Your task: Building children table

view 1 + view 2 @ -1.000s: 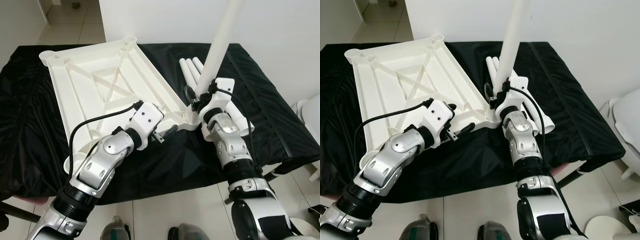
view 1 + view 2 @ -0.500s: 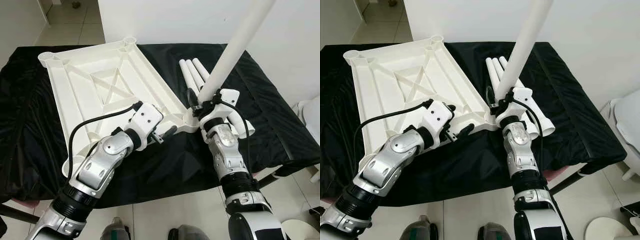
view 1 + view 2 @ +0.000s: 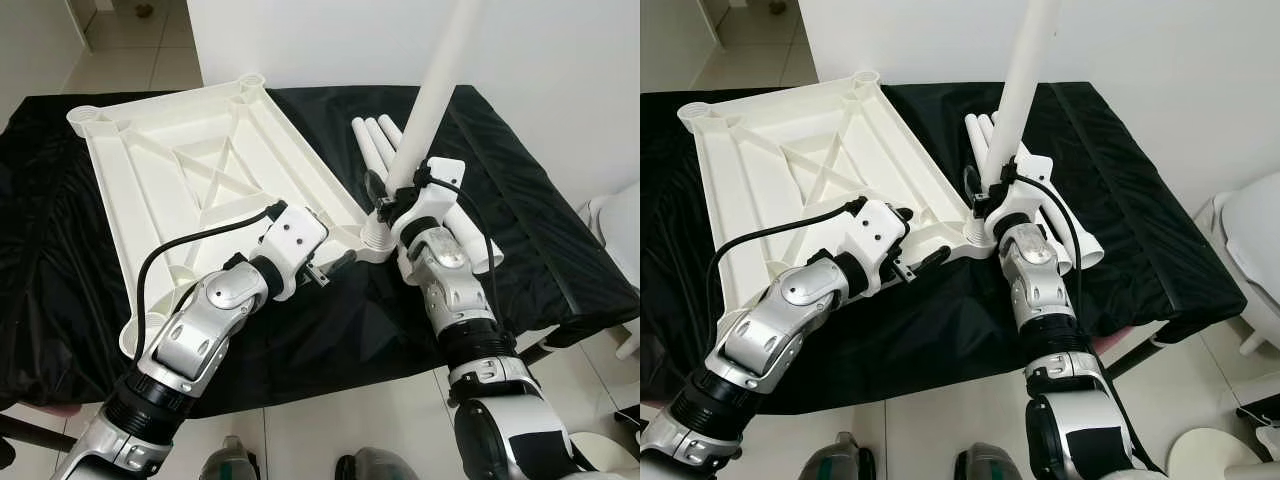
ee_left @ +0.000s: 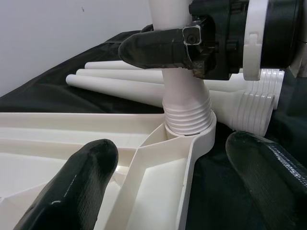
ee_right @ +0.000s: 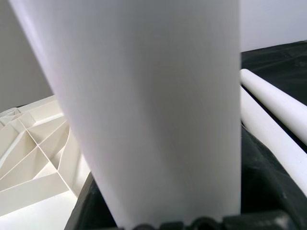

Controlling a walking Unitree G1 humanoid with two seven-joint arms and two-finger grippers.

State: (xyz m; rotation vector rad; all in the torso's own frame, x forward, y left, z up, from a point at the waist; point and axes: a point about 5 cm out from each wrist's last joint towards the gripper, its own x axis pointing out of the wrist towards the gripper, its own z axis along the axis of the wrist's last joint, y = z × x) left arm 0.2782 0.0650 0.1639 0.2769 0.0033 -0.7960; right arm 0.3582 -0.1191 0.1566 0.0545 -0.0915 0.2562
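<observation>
The white tabletop lies upside down on the black-covered table, its ribs facing up. A white table leg stands nearly upright with its ribbed end in the near right corner socket. My right gripper is shut on the leg just above the socket. My left gripper is open at the tabletop's near edge beside that corner, its fingers spread on either side of the rim. Three spare legs lie on the cloth behind the socket.
A white wall rises right behind the table. A white fixture stands on the tiled floor at the right. The table's front edge runs close to my body.
The leg leaned to the right half a second ago and now stands close to upright again in the socket. The left gripper has stayed at the tabletop edge.
</observation>
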